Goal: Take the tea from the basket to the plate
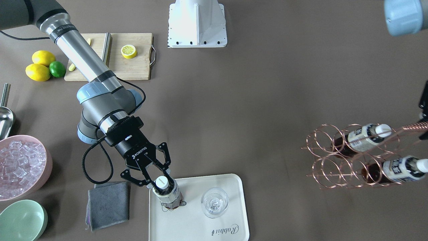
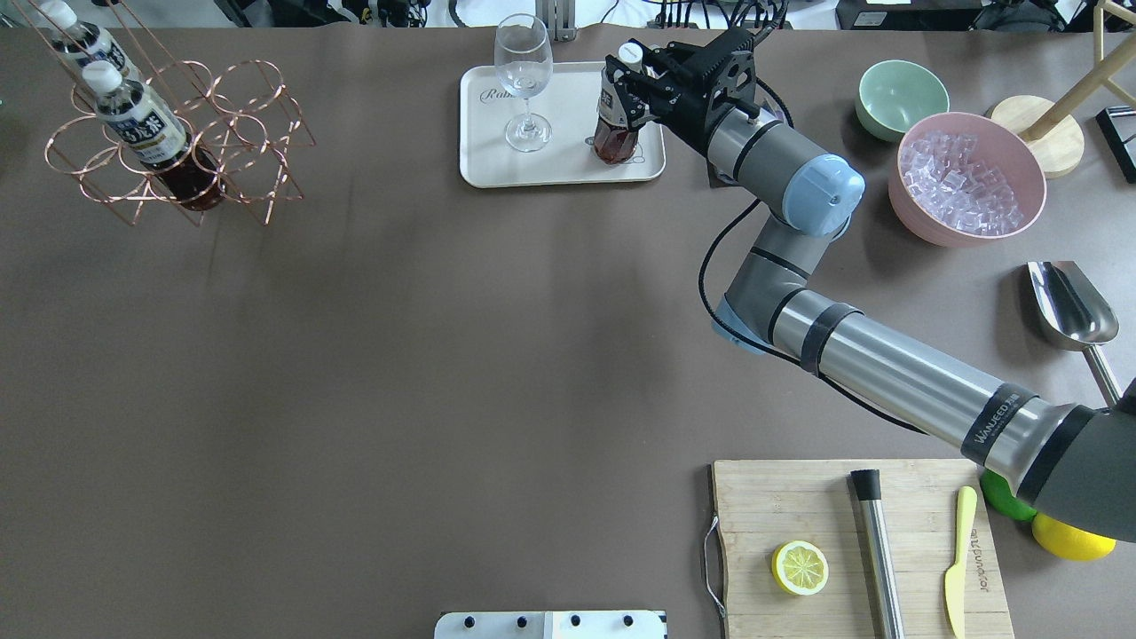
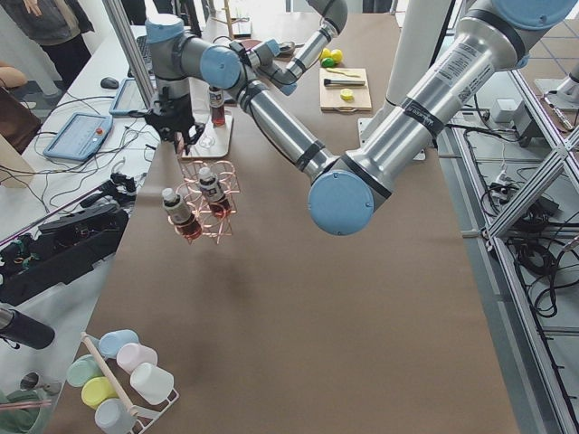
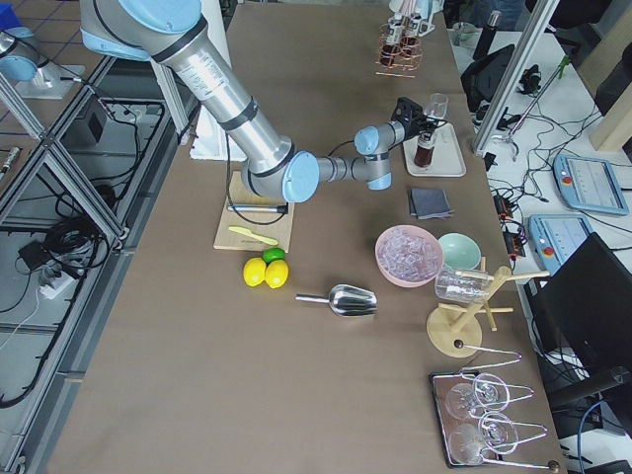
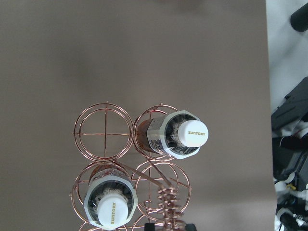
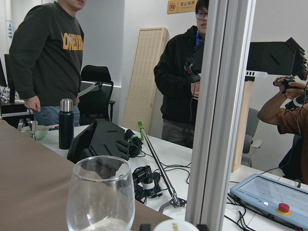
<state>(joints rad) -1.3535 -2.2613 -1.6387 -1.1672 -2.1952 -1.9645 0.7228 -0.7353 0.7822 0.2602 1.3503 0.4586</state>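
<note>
Right claw (image 1: 161, 183) is clamping the tea (image 1: 170, 196) just below its white cap. Tea is standing upright on the plate (image 1: 222, 231), at the end near the grey cloth (image 1: 108, 204), beside the stemmed glass (image 1: 214, 202). Basket (image 1: 326, 167) is hanging in the air well apart across the bench (image 1: 254, 100), carrying 2 more bottles (image 1: 364, 137). Left claw (image 3: 181, 136) is hanging at the basket's coiled handle; its jaws are closed on it.

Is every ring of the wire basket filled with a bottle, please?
No, the basket holds only a near bottle and a far bottle; its other rings are empty.
</note>
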